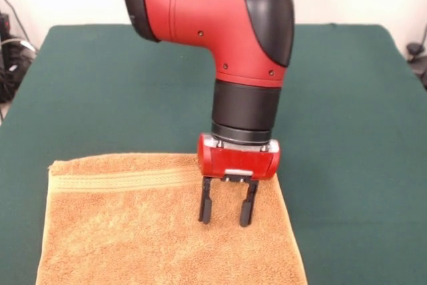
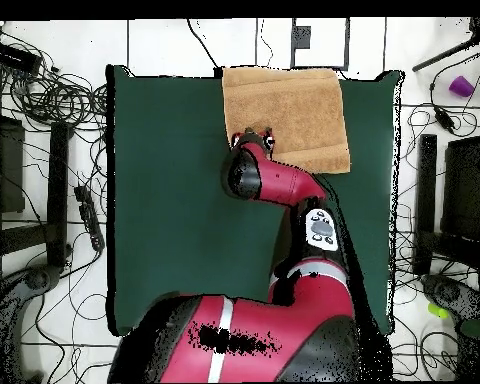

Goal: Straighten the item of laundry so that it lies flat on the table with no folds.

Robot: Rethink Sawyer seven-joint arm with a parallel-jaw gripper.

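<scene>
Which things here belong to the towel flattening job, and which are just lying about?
Part of the job:
towel
green table
tool, open, above the towel

Just lying about:
cables on the floor
purple object off the table

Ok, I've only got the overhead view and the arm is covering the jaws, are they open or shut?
Observer: Open. In the front view the gripper points down at a slant, jaws spread, nothing between them.
Operator: Where on the cloth?
Observer: Over the plain terry of the towel, just on the camera's side of the woven band, right of the middle in that view.
Operator: Touching it?
Observer: I cannot tell. The tips are at or just above the cloth, and no cloth is pinched up.
</scene>
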